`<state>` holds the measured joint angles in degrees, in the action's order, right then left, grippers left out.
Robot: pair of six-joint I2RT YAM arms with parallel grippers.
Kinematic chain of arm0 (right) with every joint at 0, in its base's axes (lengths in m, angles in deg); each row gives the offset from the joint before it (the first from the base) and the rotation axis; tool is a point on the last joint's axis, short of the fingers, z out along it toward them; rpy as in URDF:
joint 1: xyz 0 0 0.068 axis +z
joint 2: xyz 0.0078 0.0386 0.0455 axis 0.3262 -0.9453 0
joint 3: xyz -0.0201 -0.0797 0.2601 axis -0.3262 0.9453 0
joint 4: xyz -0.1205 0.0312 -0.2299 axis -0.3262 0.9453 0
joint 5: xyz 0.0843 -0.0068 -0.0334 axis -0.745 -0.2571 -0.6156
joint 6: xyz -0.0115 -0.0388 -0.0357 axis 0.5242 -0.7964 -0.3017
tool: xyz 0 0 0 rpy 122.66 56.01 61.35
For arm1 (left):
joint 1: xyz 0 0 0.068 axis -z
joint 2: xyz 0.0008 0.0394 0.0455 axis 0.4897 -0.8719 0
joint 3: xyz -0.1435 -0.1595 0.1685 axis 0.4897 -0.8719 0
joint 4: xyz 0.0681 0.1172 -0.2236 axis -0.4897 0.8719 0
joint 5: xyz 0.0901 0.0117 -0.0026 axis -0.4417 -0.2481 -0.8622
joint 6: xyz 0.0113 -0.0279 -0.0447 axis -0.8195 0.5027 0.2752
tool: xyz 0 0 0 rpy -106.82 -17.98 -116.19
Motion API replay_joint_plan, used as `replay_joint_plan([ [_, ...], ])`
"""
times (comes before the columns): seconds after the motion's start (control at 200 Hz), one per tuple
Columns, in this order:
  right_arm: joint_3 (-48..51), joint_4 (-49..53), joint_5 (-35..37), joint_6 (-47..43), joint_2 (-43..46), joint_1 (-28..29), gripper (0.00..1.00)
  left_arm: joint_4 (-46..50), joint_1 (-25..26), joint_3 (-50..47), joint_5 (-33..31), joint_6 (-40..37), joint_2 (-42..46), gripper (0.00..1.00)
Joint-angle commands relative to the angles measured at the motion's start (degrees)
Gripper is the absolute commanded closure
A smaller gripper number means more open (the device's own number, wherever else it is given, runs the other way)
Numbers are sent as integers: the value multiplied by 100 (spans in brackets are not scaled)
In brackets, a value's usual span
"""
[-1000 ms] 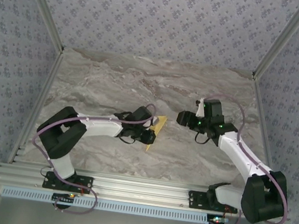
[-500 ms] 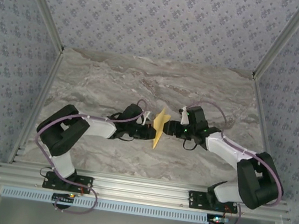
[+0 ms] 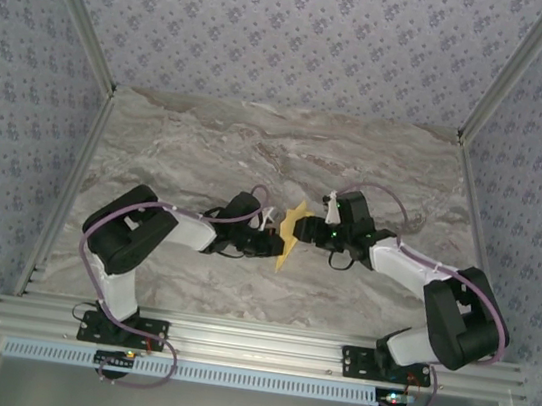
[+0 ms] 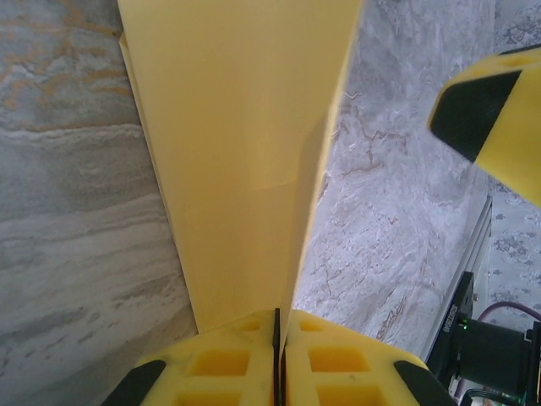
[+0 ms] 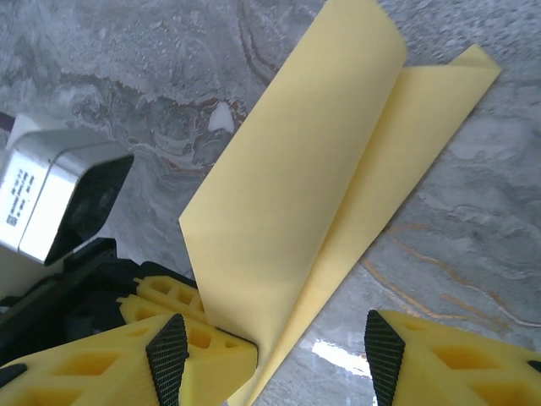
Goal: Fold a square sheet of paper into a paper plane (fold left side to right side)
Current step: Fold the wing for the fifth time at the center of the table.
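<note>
Jaws of left gripper pinch the doubled-over yellow sheet (right gripper spread).

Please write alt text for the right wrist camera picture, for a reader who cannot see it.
A folded yellow sheet of paper rises over a grey marble table, pinched at its lower corner by the left hand. The right hand is open, its two yellow fingers at the bottom edge, one on each side of the picture.

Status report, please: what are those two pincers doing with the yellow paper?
Left pincer shut on folded yellow sheet. Right pincer open, sheet's edge just beyond its fingertips. Nothing blocking.
</note>
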<state>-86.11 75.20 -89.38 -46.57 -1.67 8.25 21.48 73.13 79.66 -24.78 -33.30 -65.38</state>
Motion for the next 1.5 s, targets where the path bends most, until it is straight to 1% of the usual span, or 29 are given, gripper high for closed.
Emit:
replay_joint_plan([
  [0.0, 90, -51, -26, 130, -33, -99, 39, -174, -15, 206, 198, 30, -149, 91],
  [0.225, 89, -108, -9, 251, -179, -106, 39, -179, 32, 370, 312, 55, -333, 91],
  [0.37, 49, -146, 9, 284, -328, -104, 43, -178, 36, 388, 319, 62, -316, 90],
  [0.615, -23, -537, -118, 578, -660, -52, 44, -141, 49, 447, 346, 50, -350, 90],
  [0.829, -239, -511, -46, 669, -1008, -19, 48, -122, 52, 485, 374, 35, -391, 90],
  [1.069, -333, -483, 84, 847, -1224, 6, 49, -122, 68, 530, 416, 31, -478, 89],
  [1.199, -353, -325, 227, 869, -1231, 5, 49, -129, 71, 578, 442, 32, -542, 89],
  [1.494, -643, 519, 558, 886, -1514, 14, 51, -215, 68, 564, 469, 24, -459, 81],
])
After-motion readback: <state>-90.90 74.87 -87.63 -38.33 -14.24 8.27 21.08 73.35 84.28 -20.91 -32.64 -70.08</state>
